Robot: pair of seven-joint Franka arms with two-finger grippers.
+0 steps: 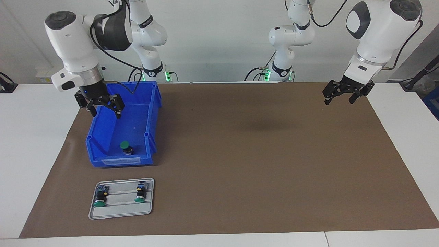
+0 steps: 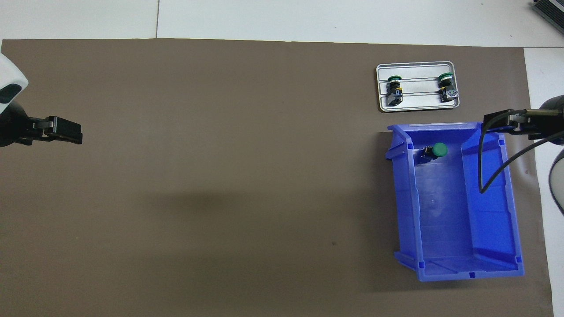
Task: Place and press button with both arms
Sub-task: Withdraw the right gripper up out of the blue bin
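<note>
One green-capped button [image 1: 126,147] [image 2: 436,151] lies in the blue bin [image 1: 154,113] [image 2: 407,207], at the bin's end farther from the robots. Two more buttons [image 1: 100,197] [image 1: 140,193] rest on the grey tray [image 1: 120,210] [image 2: 418,102], caps pointing away from the robots. My right gripper [image 1: 105,111] [image 2: 502,122] hangs open in the air over the bin's outer wall, holding nothing. Over the mat's edge at the left arm's end of the table, my left gripper [image 1: 339,100] [image 2: 75,132] is open and empty, well above the surface.
A brown mat [image 1: 257,164] covers the table between the arms. The tray lies just farther from the robots than the bin. A black cable [image 1: 133,90] [image 2: 482,187] from the right arm dangles over the bin.
</note>
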